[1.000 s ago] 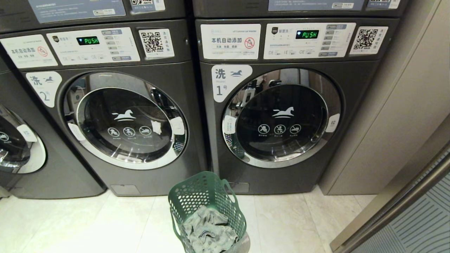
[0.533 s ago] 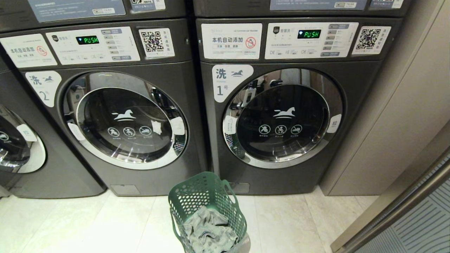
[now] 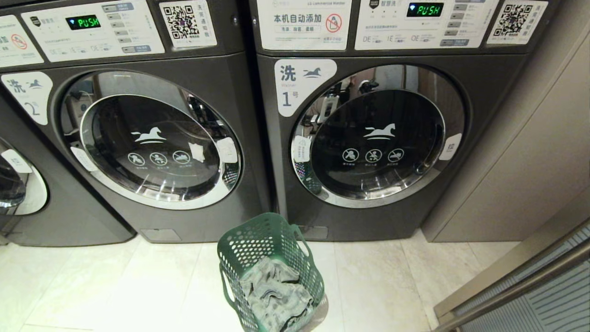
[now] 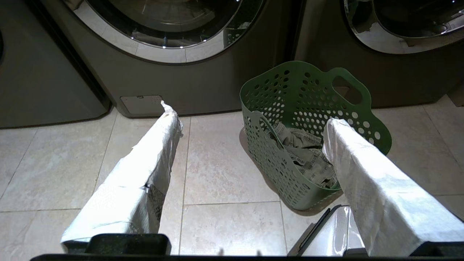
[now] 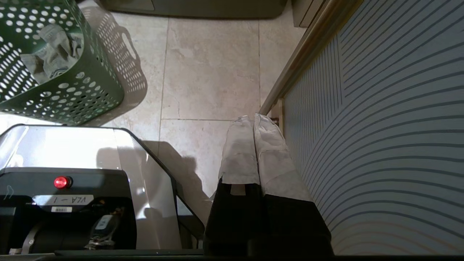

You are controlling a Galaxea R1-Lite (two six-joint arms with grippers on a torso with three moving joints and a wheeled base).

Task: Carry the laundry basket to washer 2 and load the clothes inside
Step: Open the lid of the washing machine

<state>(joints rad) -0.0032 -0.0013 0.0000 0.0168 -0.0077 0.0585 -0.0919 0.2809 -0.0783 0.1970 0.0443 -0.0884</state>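
The green laundry basket (image 3: 271, 272), holding grey clothes (image 3: 275, 295), is set on the tiled floor (image 3: 115, 286) before the seam between washer 2 (image 3: 138, 138) and washer 1 (image 3: 368, 138). The left gripper (image 4: 250, 116) is spread wide, the right gripper (image 5: 253, 121) pressed together, both empty. Carrying seems not yet begun; grasping the basket is judged next.

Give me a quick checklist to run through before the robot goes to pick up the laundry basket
1. Laundry basket upright on the floor, below the gap between the two machines: ok.
2. Clothes inside the basket, none spilled: ok.
3. Washer 2 door open for loading: not ok, it is closed.
4. Left gripper open, ready to grasp: ok, holding nothing.
5. Right gripper open for a handle: not ok, shut and empty.
6. Basket handle unobstructed: ok.
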